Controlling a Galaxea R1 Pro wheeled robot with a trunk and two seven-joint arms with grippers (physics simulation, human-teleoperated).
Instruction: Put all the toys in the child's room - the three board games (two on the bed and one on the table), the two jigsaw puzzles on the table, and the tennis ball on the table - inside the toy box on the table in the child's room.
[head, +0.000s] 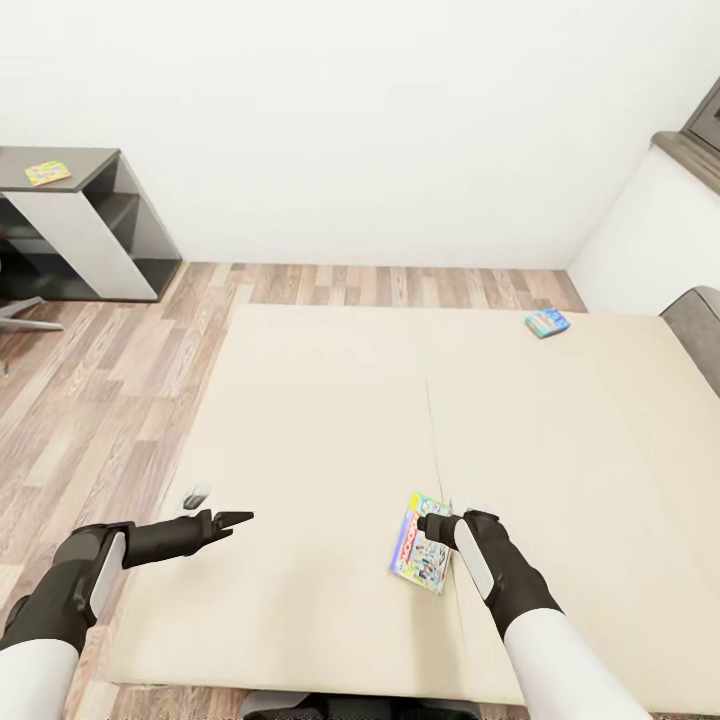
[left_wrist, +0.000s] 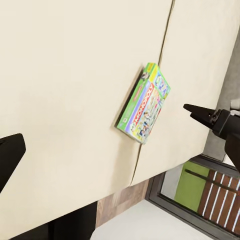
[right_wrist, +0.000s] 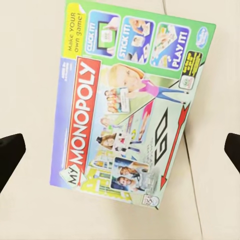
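A green and purple Monopoly game box (head: 418, 548) (right_wrist: 132, 107) lies flat near the front of the cream bed (head: 320, 420), beside the mattress seam. My right gripper (head: 436, 522) (right_wrist: 120, 150) hovers right over it and is open, its fingertips (right_wrist: 10, 155) spread wider than the box. My left gripper (head: 238, 519) is open and empty over the bed's left part, pointing toward the box (left_wrist: 145, 102). A second, blue-green game box (head: 547, 322) rests at the bed's far right. A multicolour jigsaw puzzle (head: 47, 173) lies on the table's dark section (head: 95, 158). The toy box and ball are out of view.
Wood-plank floor (head: 110, 380) runs along the bed's left side up to the table. A grey padded edge (head: 697, 325) borders the bed on the right. A white wall stands behind. Chair legs (head: 22, 312) show at the far left.
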